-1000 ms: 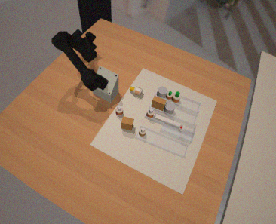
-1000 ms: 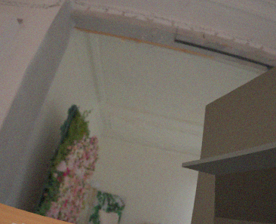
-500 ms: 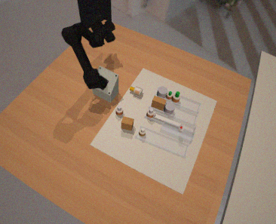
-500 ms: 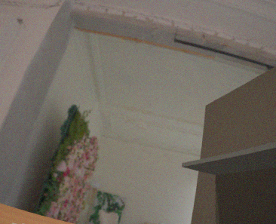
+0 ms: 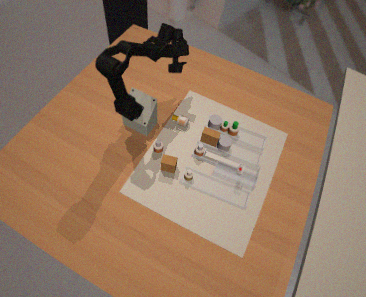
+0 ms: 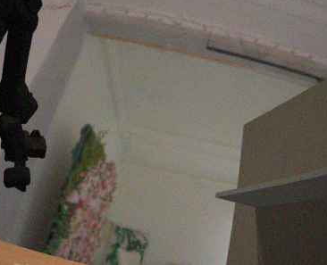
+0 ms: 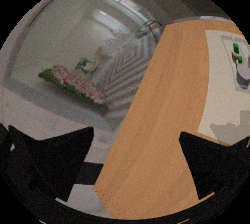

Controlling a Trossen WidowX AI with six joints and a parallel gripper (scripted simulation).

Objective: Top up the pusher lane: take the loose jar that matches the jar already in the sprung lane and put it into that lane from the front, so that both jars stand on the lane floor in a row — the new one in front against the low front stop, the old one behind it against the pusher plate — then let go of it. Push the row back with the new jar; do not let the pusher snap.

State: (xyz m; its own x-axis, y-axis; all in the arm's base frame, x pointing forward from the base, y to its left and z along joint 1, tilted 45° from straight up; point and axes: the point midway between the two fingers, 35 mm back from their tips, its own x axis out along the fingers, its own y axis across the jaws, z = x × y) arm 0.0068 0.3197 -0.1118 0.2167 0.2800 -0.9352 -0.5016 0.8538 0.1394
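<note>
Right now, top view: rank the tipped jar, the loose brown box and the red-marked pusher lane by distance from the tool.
1. Tipped jar, at the mat's near-left corner, closest to the open tool.
2. Loose brown box, at the mat's left edge.
3. Red-marked pusher lane, mid-mat, farthest.
</note>
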